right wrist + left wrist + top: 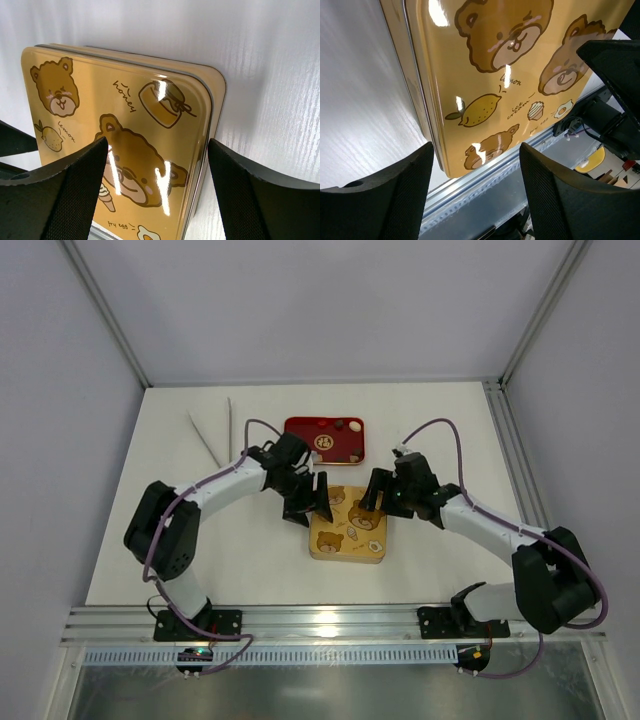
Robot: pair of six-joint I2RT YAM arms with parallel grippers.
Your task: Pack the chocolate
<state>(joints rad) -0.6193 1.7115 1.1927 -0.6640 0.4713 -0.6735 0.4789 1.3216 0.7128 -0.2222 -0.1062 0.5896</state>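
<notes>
- Both arms sat nearest the overhead cam, reaching fwd from the near edge. The left arm [215, 490] had its elbow out left, the right arm [490, 525] its elbow out right, and the wrists were angled in toward the table's middle.
- White table [250, 570] carried everything.
- Gold tin [348, 530] w/ bear, lemon & honey-jar cartoons lay flat at centre. Lid was on, so the inside was hidden.
- Red tray [300, 440] lay just behind the tin, not touching it.
- Two pale strips [212, 430] lay in a V at far left, well apart from the tray.
- Left gripper [310, 502] was at the tin's far-left corner, jaws wide, holding nothing. In the wrist cam [475, 195] the tin's [510, 75] left edge ran btw the fingers. Couldn't tell if they touched it.
- Right gripper [378, 495] was at the far-right corner, jaws also wide, nothing held. In the wrist cam [157, 165] the tin's [125, 125] corner sat btw the fingers. Contact unclear.
- Chocolate [340, 425]: a few small pcs lay in the red tray. One dark & one pale piece sat by its far-right corner, and another dark one by the near-right corner.
</notes>
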